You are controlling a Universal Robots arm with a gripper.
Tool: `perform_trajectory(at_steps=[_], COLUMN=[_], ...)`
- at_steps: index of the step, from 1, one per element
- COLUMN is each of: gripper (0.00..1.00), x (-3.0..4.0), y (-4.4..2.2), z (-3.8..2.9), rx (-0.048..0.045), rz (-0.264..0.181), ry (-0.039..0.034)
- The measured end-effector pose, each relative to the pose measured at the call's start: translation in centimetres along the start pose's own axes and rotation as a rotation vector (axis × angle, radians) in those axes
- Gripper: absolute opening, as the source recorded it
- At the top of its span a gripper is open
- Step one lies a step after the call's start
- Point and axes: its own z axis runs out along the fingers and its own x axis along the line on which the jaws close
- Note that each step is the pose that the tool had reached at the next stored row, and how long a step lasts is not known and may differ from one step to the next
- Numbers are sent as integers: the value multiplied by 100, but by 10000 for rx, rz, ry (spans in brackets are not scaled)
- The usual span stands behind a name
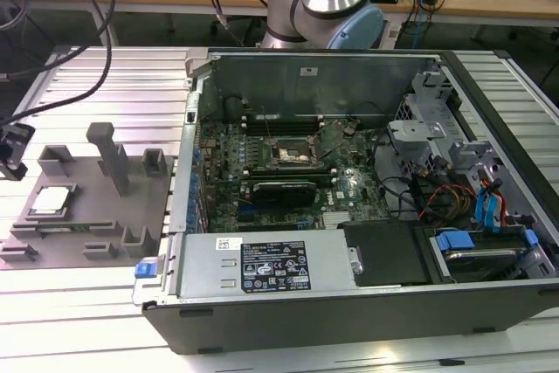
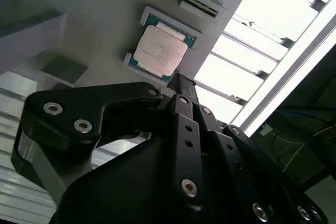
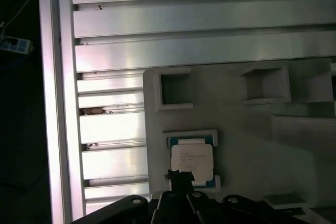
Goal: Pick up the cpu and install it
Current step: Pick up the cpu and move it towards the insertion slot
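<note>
Since the table [image 1: 105, 76] is the biggest thing going, I'll start there. It's a slatted metal top, with the open case [image 1: 349, 329] sitting toward the exterior view's right and a grey tray [image 1: 92, 207] lying flat on the exterior view's left, right beside the case. The socket [image 1: 297, 159] is mid-board inside the case.

The gripper [image 2: 178, 80] hangs over the tray in both wrist views. Its fingers look pressed together with nothing pinched between them. In the first wrist view the tip [image 3: 181, 174] lines up with one edge of the cpu [image 3: 191, 162], but I can't tell if it's touching or just above.

The cpu itself sits in a shallow pocket of the tray, near the tray's edge on the exterior view's left [image 1: 50, 200], so nothing's been picked up yet.

My take on doing the pickup well:
- Centre over the chip rather than over its edge.
- Spread the fingers enough to clear two opposite sides.
- Come straight down and grip the thin teal border, without pushing on the lid.
- The pocket walls look snug, so any skew could jam or tip it.

As for orientation, it lies flat with the metal top up, sides square with the pocket [image 2: 160, 51]. It's close enough to square that I can't call a long axis.
</note>
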Motion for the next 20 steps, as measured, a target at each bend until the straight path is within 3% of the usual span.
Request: perform_trajectory(at_steps=[4, 15, 20], gripper=[11, 11, 11], x=[-28, -115, -211], y=[-47, -84, -75], z=[96, 348, 418], rx=[2, 3, 4], rz=[-4, -8, -32], ry=[11, 38, 41])
